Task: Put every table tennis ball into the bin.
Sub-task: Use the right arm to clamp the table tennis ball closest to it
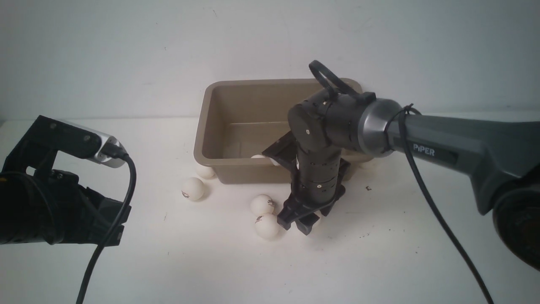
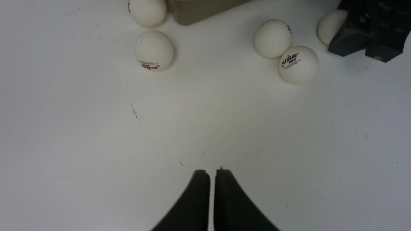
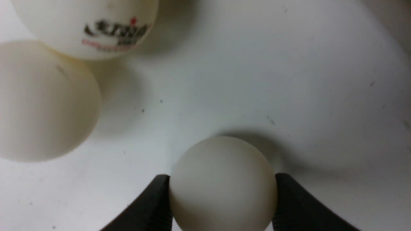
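The taupe bin (image 1: 202,126) stands at the back of the white table, with two table tennis balls (image 1: 257,157) showing inside near its front wall. My right gripper (image 3: 222,179) points down just in front of the bin, and both fingers press the sides of a plain white ball (image 3: 222,199) that rests on the table. Two more balls (image 1: 262,204) (image 1: 266,226) lie touching each other just left of it. Further left, one ball (image 1: 193,188) lies in the open and another (image 1: 205,171) sits against the bin's corner. My left gripper (image 2: 212,173) is shut and empty over bare table at the near left.
The right arm (image 1: 443,143) reaches in from the right across the bin's front right corner, with its cable hanging below. A small dark speck (image 1: 368,188) lies right of the gripper. The wall stands close behind the bin.
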You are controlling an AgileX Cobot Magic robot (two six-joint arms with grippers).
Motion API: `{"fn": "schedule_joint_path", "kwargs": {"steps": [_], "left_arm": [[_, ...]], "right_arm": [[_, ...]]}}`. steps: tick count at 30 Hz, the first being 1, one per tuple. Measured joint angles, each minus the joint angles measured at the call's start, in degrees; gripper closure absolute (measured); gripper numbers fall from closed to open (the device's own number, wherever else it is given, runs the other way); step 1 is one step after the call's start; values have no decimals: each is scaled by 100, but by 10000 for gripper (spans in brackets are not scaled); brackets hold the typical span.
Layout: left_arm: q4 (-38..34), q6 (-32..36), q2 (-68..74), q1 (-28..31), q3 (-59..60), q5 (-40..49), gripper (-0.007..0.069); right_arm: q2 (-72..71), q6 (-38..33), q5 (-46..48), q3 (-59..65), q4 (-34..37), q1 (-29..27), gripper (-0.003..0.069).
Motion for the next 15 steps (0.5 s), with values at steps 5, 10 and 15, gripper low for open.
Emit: {"fn": "schedule_joint_path", "kwargs": {"steps": [5,10,15], "left_arm": [[0,0,0,0,0,-11,615],[0,0,0,0,0,-17,615],[0,0,0,0,0,-17,615]], "right_arm": [[-373,-103,197,6,64,103,298],[-1099,-109,-15,6,77,151,298],[-1414,-21,-656,6,-474,55,298]]}}
